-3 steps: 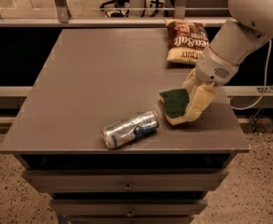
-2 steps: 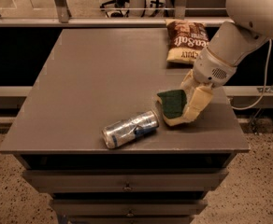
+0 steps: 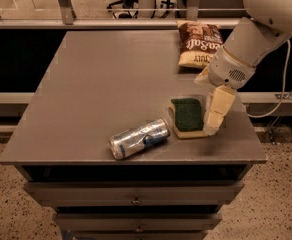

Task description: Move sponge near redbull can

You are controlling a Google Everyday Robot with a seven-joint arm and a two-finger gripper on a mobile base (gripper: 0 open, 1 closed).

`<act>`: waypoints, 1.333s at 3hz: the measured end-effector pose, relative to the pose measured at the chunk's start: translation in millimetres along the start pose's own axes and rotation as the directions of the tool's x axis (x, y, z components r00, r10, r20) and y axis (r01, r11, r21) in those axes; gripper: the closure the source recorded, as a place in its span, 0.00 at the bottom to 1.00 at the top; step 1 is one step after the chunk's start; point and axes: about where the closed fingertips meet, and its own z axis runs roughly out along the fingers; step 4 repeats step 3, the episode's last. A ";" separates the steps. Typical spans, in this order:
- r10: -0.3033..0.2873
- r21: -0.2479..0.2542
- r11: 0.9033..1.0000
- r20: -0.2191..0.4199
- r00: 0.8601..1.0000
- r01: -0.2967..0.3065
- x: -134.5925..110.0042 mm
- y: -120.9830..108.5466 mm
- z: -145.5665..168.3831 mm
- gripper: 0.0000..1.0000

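Observation:
The sponge lies flat on the grey table, dark green top up, near the front right. The redbull can lies on its side just left of it, with a small gap between them and its shiny round end facing front left. My gripper hangs from the white arm at the sponge's right edge. It looks open, with one pale finger standing beside the sponge and not squeezing it.
A brown-and-yellow chip bag lies at the table's back right, behind the arm. The table's front edge is close to the can and sponge. Drawers sit below the tabletop. A railing runs behind the table.
The sponge was tilted up in the gripper. It has stayed in about the same place beside the can and now lies flat on the table, with the finger beside it.

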 end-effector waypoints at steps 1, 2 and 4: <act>-0.007 0.065 0.998 -0.018 1.000 0.008 5.5 -12.3 -23.8 0.00; 0.013 0.147 0.989 0.029 0.999 -0.017 25.8 -31.9 -62.1 0.00; -0.011 0.243 0.970 0.068 0.998 -0.006 14.0 -47.3 -102.0 0.00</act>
